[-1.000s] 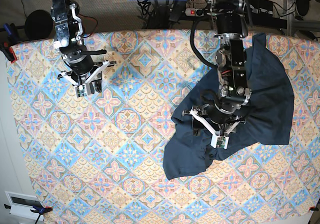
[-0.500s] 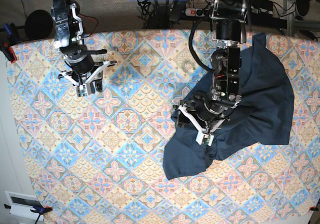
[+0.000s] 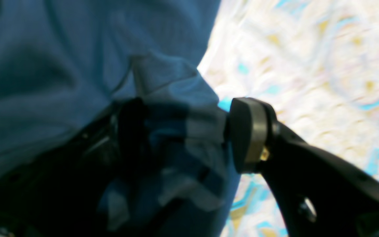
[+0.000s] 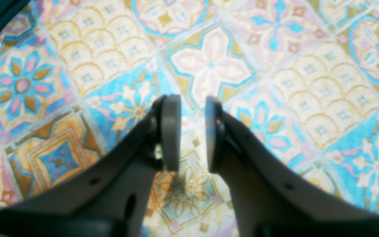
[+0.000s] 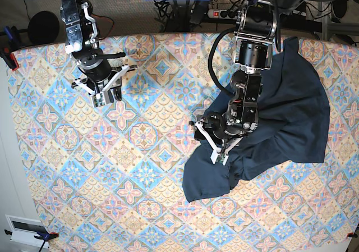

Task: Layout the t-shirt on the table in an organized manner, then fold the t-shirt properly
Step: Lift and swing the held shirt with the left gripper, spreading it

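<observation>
Since the earlier frames, the left gripper (image 5: 214,142) has slid toward frame left, onto the near-left edge of the crumpled t-shirt (image 5: 291,111), which lies at the right of the table (image 5: 146,168). Its jaws stand wide, one finger (image 3: 247,135) beside a fold of cloth; whether it pinches fabric I cannot tell. The wrist view shows that fold. At upper left the right gripper (image 4: 192,131), narrowly parted and holding nothing, hangs over bare patterned cloth. Cables lie behind the table.
</observation>
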`<state>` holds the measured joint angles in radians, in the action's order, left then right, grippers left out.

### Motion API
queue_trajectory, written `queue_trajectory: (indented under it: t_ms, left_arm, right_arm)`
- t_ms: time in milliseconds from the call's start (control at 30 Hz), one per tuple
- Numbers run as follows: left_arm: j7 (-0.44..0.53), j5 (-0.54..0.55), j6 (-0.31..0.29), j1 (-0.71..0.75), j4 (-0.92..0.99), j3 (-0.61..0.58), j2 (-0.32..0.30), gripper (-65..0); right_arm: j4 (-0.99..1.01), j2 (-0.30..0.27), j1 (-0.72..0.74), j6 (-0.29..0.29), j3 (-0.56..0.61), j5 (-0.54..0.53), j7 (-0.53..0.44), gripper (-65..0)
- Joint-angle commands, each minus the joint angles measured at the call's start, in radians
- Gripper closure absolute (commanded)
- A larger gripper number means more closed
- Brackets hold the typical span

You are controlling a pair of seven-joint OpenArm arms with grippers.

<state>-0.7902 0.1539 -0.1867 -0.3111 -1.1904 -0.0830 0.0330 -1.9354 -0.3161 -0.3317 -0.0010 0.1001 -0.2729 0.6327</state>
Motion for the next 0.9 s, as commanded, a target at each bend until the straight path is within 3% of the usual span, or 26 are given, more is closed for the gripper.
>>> queue_trajectory:
  t_ms: [0, 133, 200, 300, 333, 500, 700, 867]
  left_arm:
    - [-0.005, -0.017, 0.006, -0.024, 0.017, -0.002, 0.003, -40.0]
    - [-0.005, -0.067, -0.001, -0.026, 0.066, -0.002, 0.003, -32.9]
    - [-0.005, -0.075, -0.001, -0.026, 0.065, -0.027, 0.0, -23.5]
    - [0.007, -0.066, -0.006, -0.026, 0.057, -0.088, -0.015, -3.4]
    - [0.013, -0.066, -0.021, -0.026, 0.042, -0.111, -0.02, 0.0]
    - [0.008, -0.064, -0.083, -0.024, -0.039, -0.163, -0.017, 0.0]
    - [-0.056, 0.025, -0.149, -0.024, -0.167, -0.166, 0.048, 0.0]
    - [-0.139, 0.062, -0.224, -0.024, -0.319, -0.165, 0.117, 0.0]
  right_arm:
    - [-0.02, -0.008, 0.007, 0.0, -0.004, -0.004, -0.023, -12.7]
    - [-0.02, -0.008, 0.007, 0.0, -0.004, -0.004, -0.023, -12.7]
    - [-0.02, -0.008, 0.007, 0.0, -0.004, -0.004, -0.023, -12.7]
    - [-0.02, -0.008, 0.007, 0.0, 0.002, -0.004, -0.023, -12.7]
    - [-0.02, -0.008, 0.007, 0.0, 0.003, -0.004, -0.023, -12.7]
    - [-0.02, -0.01, 0.007, 0.0, 0.0, -0.004, -0.023, -12.7]
    - [-0.02, -0.012, 0.009, 0.0, -0.012, -0.004, -0.027, -12.5]
    - [-0.02, -0.012, 0.009, 0.0, -0.139, -0.004, -0.024, -12.5]
